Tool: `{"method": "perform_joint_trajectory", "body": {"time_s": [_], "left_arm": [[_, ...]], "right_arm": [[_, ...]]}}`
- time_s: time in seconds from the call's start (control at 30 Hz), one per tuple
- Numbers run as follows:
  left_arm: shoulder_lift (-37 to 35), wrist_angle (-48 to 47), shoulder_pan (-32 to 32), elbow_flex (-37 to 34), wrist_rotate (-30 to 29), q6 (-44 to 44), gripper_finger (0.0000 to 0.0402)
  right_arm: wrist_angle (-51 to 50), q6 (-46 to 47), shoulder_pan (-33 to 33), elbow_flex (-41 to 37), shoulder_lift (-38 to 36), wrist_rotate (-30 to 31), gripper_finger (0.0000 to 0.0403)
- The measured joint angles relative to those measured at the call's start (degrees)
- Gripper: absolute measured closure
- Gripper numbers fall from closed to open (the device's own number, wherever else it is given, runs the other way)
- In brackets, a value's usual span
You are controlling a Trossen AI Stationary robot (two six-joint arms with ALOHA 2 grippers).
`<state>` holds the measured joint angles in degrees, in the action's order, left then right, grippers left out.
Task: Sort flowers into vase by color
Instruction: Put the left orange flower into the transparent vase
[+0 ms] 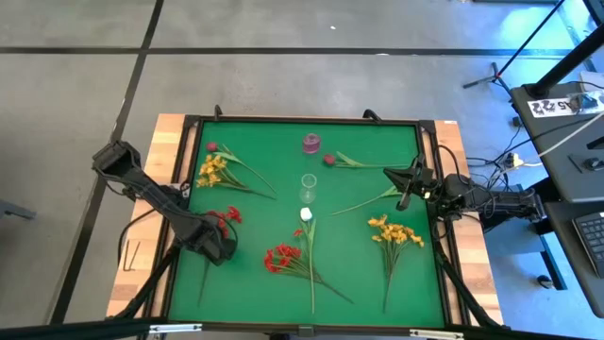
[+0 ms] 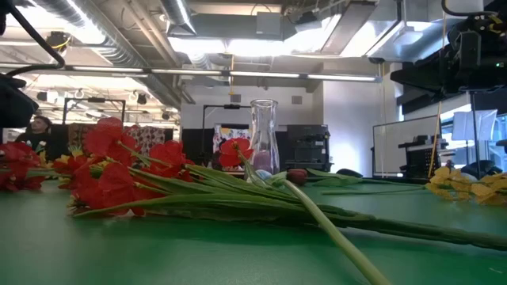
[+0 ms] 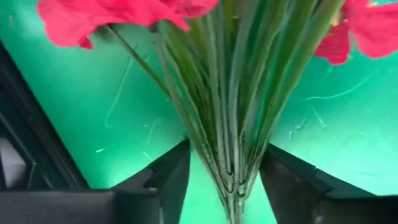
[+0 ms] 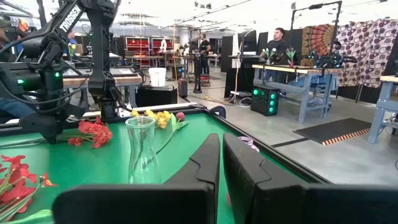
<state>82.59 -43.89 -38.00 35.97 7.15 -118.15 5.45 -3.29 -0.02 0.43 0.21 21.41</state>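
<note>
My left gripper (image 1: 219, 238) (image 3: 229, 152) is low over the mat's left side and open. Its fingers stand on either side of a red flower bunch's (image 1: 228, 217) green stems (image 3: 233, 124), just below the blooms. My right gripper (image 1: 408, 192) (image 4: 221, 168) waits shut near the mat's right edge. A clear glass vase (image 1: 309, 185) (image 2: 263, 134) (image 4: 142, 149) stands at mid-mat, with a small pink vase (image 1: 311, 143) behind it. A second red bunch (image 1: 281, 257) and a white tulip (image 1: 306, 214) lie flat toward the near edge.
Yellow bunches lie at far left (image 1: 212, 170) and near right (image 1: 394, 231). Dark pink buds lie at far left (image 1: 211, 146) and beside the pink vase (image 1: 328, 160). A leafy green stem (image 1: 368, 200) runs under my right gripper. A raised black frame (image 1: 302, 120) rims the mat.
</note>
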Motion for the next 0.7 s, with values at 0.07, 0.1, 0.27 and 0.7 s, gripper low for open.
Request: {"method": "perform_joint_trajectory", "body": {"time_s": [0.07, 0.1, 0.27, 0.7], "left_arm": [[0.0, 0.4, 0.1, 0.0, -0.5, 0.0, 0.0259], [0.0, 0.4, 0.2, 0.2, -0.6, 0.1, 0.0276], [0.3, -1.3, 1.0, 2.2, -2.9, 2.3, 0.0361], [-6.9, -27.6, 5.2, 24.1, -35.9, 17.4, 0.0396]], "right_arm": [[0.0, 0.0, 0.0, 0.0, 0.0, 0.0, 0.0380], [0.0, 0.0, 0.0, 0.0, 0.0, 0.0, 0.0380], [0.0, 0.0, 0.0, 0.0, 0.0, 0.0, 0.0380], [0.0, 0.0, 0.0, 0.0, 0.0, 0.0, 0.0380]]}}
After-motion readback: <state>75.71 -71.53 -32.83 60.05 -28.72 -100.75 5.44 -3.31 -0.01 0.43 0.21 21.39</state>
